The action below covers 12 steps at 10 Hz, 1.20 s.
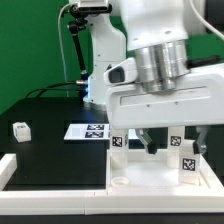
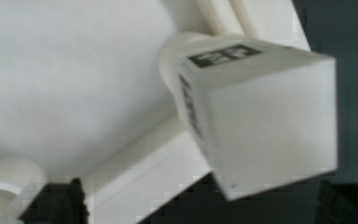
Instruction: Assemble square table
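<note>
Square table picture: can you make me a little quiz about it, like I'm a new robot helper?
1. True or false: a loose leg sits alone on the black table, towards the exterior view's left.
2. What colour is the square table top? A red, B white, C green.
3. Fill in: the marker board lies flat and carries black-and-white ____.
Key: 1 true; 2 B; 3 tags.
</note>
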### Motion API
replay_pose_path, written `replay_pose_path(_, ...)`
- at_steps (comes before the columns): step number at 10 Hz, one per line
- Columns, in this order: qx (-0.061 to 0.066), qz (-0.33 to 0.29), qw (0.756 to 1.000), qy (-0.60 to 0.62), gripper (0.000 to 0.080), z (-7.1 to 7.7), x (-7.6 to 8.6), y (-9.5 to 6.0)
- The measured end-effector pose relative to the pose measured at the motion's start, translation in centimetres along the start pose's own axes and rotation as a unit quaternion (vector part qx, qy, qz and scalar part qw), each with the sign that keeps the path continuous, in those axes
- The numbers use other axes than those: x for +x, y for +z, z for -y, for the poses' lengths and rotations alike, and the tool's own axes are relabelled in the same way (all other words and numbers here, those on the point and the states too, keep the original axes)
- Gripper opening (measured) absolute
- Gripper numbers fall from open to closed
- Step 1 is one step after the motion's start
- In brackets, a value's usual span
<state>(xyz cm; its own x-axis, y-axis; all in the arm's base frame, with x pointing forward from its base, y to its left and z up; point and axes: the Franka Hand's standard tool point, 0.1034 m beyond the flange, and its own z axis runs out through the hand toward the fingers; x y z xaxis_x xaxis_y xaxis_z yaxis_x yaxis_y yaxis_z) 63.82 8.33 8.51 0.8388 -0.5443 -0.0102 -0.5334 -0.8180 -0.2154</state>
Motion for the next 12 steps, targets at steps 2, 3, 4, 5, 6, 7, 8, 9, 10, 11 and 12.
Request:
replay_pose_path(2, -0.017, 0.027, 0.999, 0.017, 0.0648, 1.1, -1.5, 0.9)
replay_pose_path(3, -0.032, 0.03, 0.999, 0.021, 0.0648, 1.1, -2.0, 1.7)
replay_pose_path(4, -0.053, 0.029, 0.998, 0.009, 0.0648, 1.4, -2.8, 2.5)
replay_pose_path(5, -0.066, 0.031, 0.997, -0.011, 0.0648, 1.9, -3.2, 2.6)
replay_pose_path(6, -0.066, 0.029, 0.997, -0.002, 0.0648, 1.6, -2.9, 2.5)
replay_pose_path(7, -0.067, 0.028, 0.997, 0.006, 0.0648, 1.5, -2.9, 2.5)
replay_pose_path(8, -0.067, 0.028, 0.997, 0.007, 0.0522, 1.5, -2.9, 2.5)
replay_pose_path(9, -0.068, 0.026, 0.996, 0.043, 0.0522, 1.6, -2.9, 2.5)
replay_pose_path(10, -0.069, 0.023, 0.994, 0.081, 0.0333, 1.6, -2.9, 2.5)
replay_pose_path(11, -0.069, 0.021, 0.991, 0.112, 0.0333, 1.6, -2.9, 2.5)
replay_pose_path(12, -0.07, 0.019, 0.986, 0.153, 0.0287, 1.6, -3.0, 2.5)
